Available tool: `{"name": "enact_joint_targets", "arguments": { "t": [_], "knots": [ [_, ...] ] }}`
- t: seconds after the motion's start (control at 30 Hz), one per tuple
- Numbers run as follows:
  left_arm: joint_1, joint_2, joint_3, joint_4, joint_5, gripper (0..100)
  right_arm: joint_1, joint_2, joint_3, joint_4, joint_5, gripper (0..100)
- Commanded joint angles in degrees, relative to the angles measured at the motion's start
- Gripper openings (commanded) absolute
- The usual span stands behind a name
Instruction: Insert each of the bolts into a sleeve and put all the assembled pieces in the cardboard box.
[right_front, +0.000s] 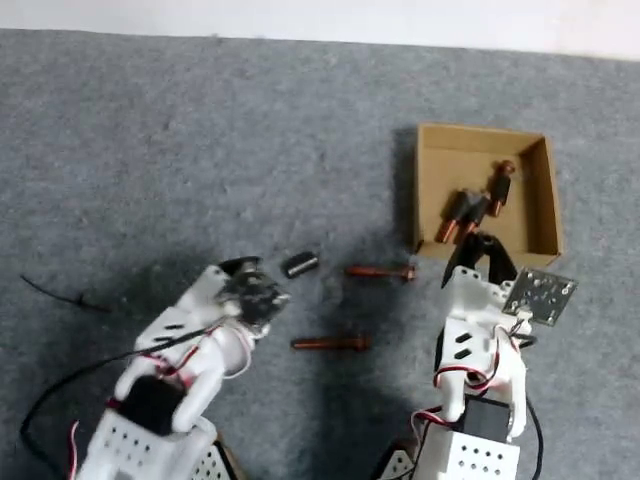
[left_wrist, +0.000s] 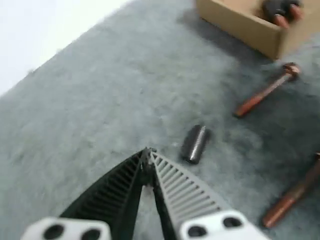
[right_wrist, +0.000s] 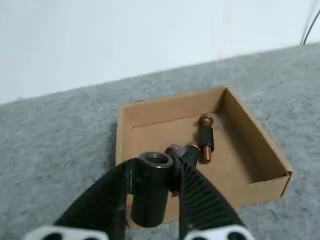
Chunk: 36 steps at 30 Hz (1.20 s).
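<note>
Over at the near wall of the cardboard box (right_front: 418, 190), the right end effector (right_wrist: 154, 169) is pinching a dark sleeve (right_wrist: 149, 195) between its ribbed fingers (right_wrist: 200, 200); the sleeve stands upright in the grip, open bore facing up, just short of the box on the arm's side; inside the box lie the assembled pieces (right_front: 470, 208), copper bolt ends poking out of dark sleeves, bunched close together, and the exact count is hard to call; now across to the left end effector (left_wrist: 146, 152), its two fingers pressed together to a point above the grey table (right_front: 150, 150); a loose sleeve (left_wrist: 195, 144) lies on its side just beyond that tip, near it but apart; further on towards the box, a bare copper bolt (left_wrist: 265, 91) lies flat on the table, head end nearest the box corner and stopping just short of it; a second bare bolt (right_front: 330, 343) lies between the two arms, closer to their bases, well apart from the loose sleeve; both bolts lie apart from the end effectors.
</note>
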Motion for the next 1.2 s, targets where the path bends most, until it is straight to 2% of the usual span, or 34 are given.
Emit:
{"name": "enact_joint_targets", "arguments": {
  "t": [0.0,0.3,0.37,0.43,0.53,0.6,0.9,1.07,1.17],
  "knots": [
    [5.4,20.8,-12.6,-5.0,-1.8,1,-0.1,-1.3,6.3,0.3,-0.7,0.5],
    [13.2,74.9,-50.1,-4.3,-1.8,1,5.1,-1.3,6.2,-0.1,-1.0,0.5],
    [14.4,83.6,-56.7,-1.0,-2.4,1,5.3,-1.3,6.1,-0.1,-1.0,0.5],
    [15.6,90.7,-63.2,4.1,-6.2,4,5.5,-1.3,5.4,-0.6,-1.0,0.5],
    [16.5,97.4,-70.0,10.2,-8.4,15,5.6,-1.3,4.8,-0.9,-1.0,0.5],
    [16.5,99.6,-72.5,10.6,-8.4,20,6.3,-1.3,4.7,-0.9,-1.0,0.5],
    [15.9,109.0,-75.8,6.6,-13.5,21,6.5,-1.3,4.7,-0.9,-1.0,0.5],
    [15.0,115.5,-81.4,6.9,-14.5,21,6.7,-1.3,4.7,-0.9,-0.9,0.5],
    [15.0,117.4,-84.2,9.9,-14.4,20,6.7,-1.3,4.7,-0.9,-0.8,0.5]
  ]
}}
